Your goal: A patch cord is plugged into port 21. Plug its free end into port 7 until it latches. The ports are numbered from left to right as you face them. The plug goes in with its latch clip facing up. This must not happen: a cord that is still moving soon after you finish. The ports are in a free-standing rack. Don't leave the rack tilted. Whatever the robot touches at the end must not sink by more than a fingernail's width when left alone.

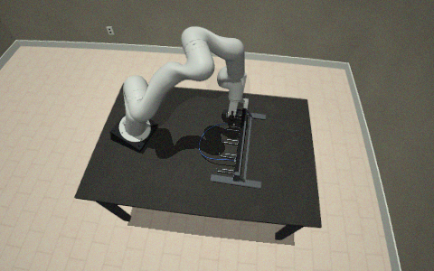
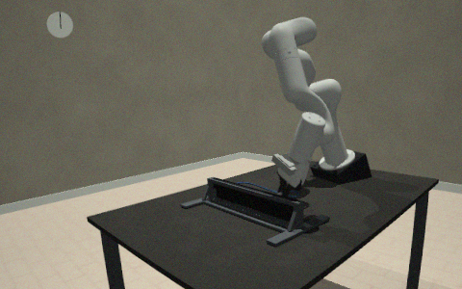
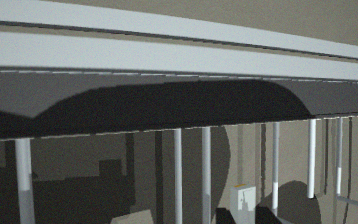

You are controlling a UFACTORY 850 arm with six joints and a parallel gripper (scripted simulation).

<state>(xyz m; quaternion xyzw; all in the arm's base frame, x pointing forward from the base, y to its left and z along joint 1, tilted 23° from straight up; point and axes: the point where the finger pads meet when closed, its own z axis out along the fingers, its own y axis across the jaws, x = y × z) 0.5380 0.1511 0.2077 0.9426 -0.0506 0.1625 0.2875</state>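
The long dark rack (image 1: 242, 142) (image 2: 250, 197) stands level on the black table (image 1: 285, 181) (image 2: 207, 250). My gripper (image 1: 232, 116) (image 2: 290, 188) (image 3: 243, 216) is at the rack's port face, near its far end in the top view, and is shut on the pale plug (image 3: 243, 199) of the blue patch cord (image 1: 202, 141) (image 2: 251, 184). The cord loops out over the table and back to the rack's near end. In the wrist view the rack's grey rail (image 3: 175, 57) fills the top, very close. I cannot tell whether the plug is inside a port.
Several long metal cable guides (image 1: 231, 141) (image 1: 222, 171) stick out of the port face; in the wrist view they show as pale rods (image 3: 206, 170). The rack's cross feet (image 1: 235, 181) (image 2: 289, 236) rest on the table. The arm's base (image 1: 134, 134) (image 2: 342, 169) is bolted at the table's edge.
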